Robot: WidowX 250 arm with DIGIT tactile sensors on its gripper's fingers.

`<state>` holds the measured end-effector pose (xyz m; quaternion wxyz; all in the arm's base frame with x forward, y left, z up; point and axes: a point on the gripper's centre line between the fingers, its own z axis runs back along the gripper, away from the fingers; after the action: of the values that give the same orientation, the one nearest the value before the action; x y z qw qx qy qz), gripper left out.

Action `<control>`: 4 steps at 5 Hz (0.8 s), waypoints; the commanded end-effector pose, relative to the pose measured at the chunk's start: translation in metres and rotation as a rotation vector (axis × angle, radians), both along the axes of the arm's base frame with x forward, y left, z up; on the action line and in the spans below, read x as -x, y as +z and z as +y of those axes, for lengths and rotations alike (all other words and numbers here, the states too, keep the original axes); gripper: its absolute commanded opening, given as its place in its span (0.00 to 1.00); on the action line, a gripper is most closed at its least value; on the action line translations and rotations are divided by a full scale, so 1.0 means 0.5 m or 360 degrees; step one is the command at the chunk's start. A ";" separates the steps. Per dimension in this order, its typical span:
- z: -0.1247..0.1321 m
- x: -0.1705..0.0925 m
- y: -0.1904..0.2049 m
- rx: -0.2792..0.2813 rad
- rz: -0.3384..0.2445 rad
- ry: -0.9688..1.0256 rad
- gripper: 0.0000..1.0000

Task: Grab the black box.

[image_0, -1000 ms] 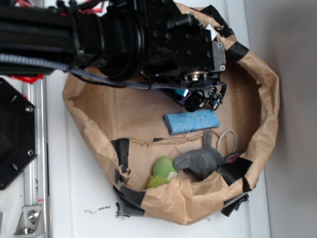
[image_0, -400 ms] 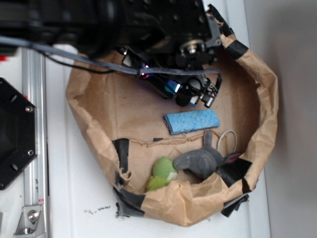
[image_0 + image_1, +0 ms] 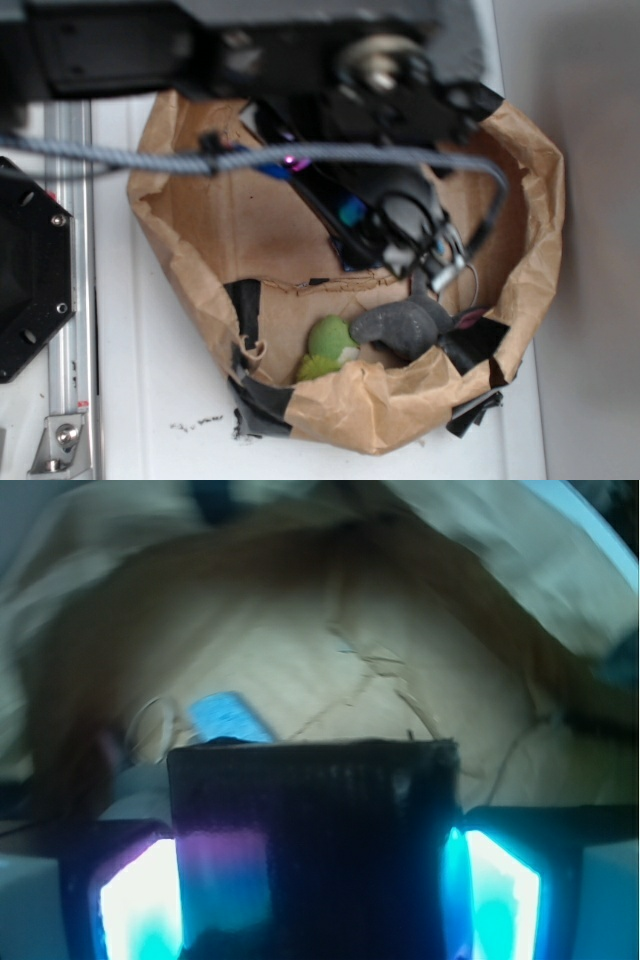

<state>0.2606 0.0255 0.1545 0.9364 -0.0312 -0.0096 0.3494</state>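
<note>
Exterior view
- Gripper (image 3: 395, 225): blurred and dark, hanging over the middle of the paper bag (image 3: 530, 200); opening not readable here.
- Black box: not separable from the dark gripper body in this view.
- Cable (image 3: 350, 155): looped across the bag, close to the wrist; likely to snag on the taped rim if swung wide.
- Below: grey plush (image 3: 405, 325) and green toy (image 3: 330, 340) near the lower wall; landing spot for a dropped box, probably hard to reach there.
- Hex plate (image 3: 30, 270): outside the bag at left, well apart; no risk.

Wrist view
- Grip: closed onto the black box (image 3: 310, 830), held between the two glowing pads (image 3: 495, 890), which touch its left and right sides.
- Hold depth: top edge of box standing above the pads; bite depth not visible, so slipping under a quick move seems possible.
- Surface: matte, slightly rough faces; tilting out is the main worry.
- Sponge (image 3: 230, 718): on the bag floor beyond the box, apart from it; no contact.
- Blur: strong throughout, so fine contact is uncertain.
</note>
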 end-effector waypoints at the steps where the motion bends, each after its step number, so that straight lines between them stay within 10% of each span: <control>1: 0.038 -0.008 0.062 0.0020 0.0003 -0.0443 0.00; 4: 0.050 0.029 0.063 0.0039 -0.0111 -0.0543 0.00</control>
<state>0.2501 0.0364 0.1743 0.9810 -0.0561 -0.0043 0.1859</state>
